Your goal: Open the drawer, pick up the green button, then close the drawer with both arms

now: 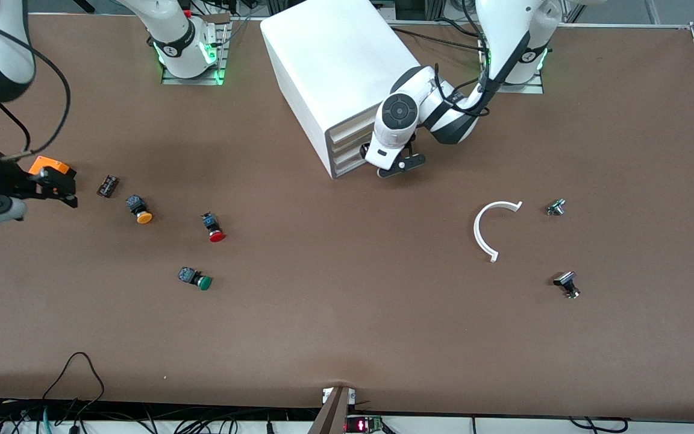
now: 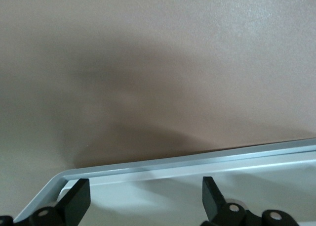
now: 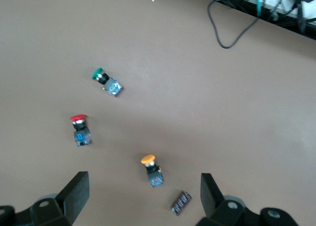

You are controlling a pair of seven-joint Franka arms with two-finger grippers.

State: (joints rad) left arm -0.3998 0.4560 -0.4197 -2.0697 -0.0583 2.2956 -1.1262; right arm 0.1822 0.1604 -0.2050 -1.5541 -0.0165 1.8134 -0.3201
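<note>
The drawer (image 1: 347, 164), the lowest of three in the front of the white cabinet (image 1: 335, 66), is seen closed or very nearly so, flush with the two above it. The left gripper (image 1: 390, 164) is held right at the cabinet's front, by the drawer stack at the corner toward the left arm's end of the table; in the left wrist view its fingers (image 2: 74, 201) are spread wide apart over a white rim edge (image 2: 197, 161), with nothing clasped between them.

The button (image 1: 195, 278) with the green cap is found lying on its side on the brown table (image 1: 347, 325), outside the cabinet, toward the right arm's end and nearer to the front camera than the red-capped button (image 1: 212, 227) and the orange-capped button (image 1: 140, 209). A small dark component (image 1: 108, 185) is seen beside the orange-capped one.

The right gripper (image 1: 52, 184) is held above the table at the right arm's end, near the dark component; its jaws are wide open and empty, as shown in the right wrist view.

Toward the left arm's end a white curved strip (image 1: 487, 229) and two small metal-tipped parts (image 1: 556, 207) (image 1: 567, 283) are laid on the table
</note>
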